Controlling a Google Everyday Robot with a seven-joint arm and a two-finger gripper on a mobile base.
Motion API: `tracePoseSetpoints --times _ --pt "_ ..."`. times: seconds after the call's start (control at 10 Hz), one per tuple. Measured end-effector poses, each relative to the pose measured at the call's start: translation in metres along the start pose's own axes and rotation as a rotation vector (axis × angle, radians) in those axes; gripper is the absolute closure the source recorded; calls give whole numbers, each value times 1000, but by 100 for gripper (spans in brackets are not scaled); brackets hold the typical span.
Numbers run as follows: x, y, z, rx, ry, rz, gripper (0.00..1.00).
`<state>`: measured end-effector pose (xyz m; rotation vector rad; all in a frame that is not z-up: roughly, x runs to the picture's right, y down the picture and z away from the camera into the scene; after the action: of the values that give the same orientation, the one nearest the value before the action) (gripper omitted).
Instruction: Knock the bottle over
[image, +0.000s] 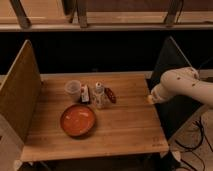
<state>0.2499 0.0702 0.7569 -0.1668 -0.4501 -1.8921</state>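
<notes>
This looks like a robot test bay to me. There's a plain wooden tabletop (125, 131), boxed in by an upright board (20, 90) on the left and a dark panel (169, 62) on the right. Black cables (198, 138) trail over the floor at the right. A white robot arm (184, 84) reaches in from that side, its pincer (150, 98) at the tabletop's right edge. Metal rails (100, 26) run behind.
</notes>
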Motion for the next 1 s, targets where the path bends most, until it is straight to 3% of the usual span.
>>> tracePoseSetpoints --times 0.1,0.3,0.5,0.6,0.8,1.0 --pt "1 0 -2 -9 3 -12 100" --pt "13 -4 -3 -49 8 -87 100" --pt "57 -29 7 -113 40 -289 100" --pt "81 -52 19 -119 57 -391 100" --pt "106 -80 39 -110 63 -509 100" --pt "120 -97 53 -84 61 -547 100"
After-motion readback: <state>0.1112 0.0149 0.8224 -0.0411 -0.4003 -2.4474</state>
